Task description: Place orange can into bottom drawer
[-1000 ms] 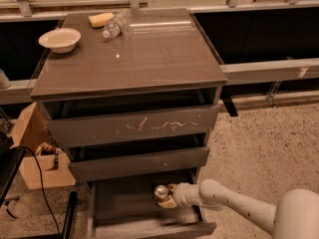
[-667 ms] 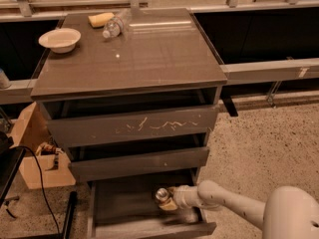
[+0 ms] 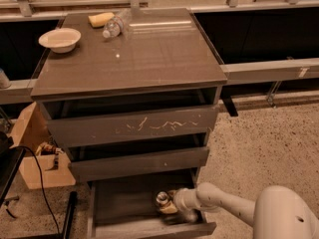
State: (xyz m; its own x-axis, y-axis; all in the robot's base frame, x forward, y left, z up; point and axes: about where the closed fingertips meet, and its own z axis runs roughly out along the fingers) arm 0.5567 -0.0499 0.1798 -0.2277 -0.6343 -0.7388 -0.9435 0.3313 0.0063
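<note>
Camera view is showing the orange can (image 3: 163,202), a small cylinder with a brown-orange and white label and a shiny silver top, standing inside the wide, shallow grey-brown bottom drawer (image 3: 144,229), near its front right corner. The white arm's pincer (image 3: 171,207) is reaching in from the drawer's right edge and is holding the can by its side, narrowed onto the label. The can is lying just left of the pincer, its long axis pointing straight up. Whether its base is resting on the drawer floor I cannot tell. Releasing is likely coming next, and the pincer should be backing away rightward, clear of the plain grey-brown middle drawer (image 3: 139,164) overhead.
</note>
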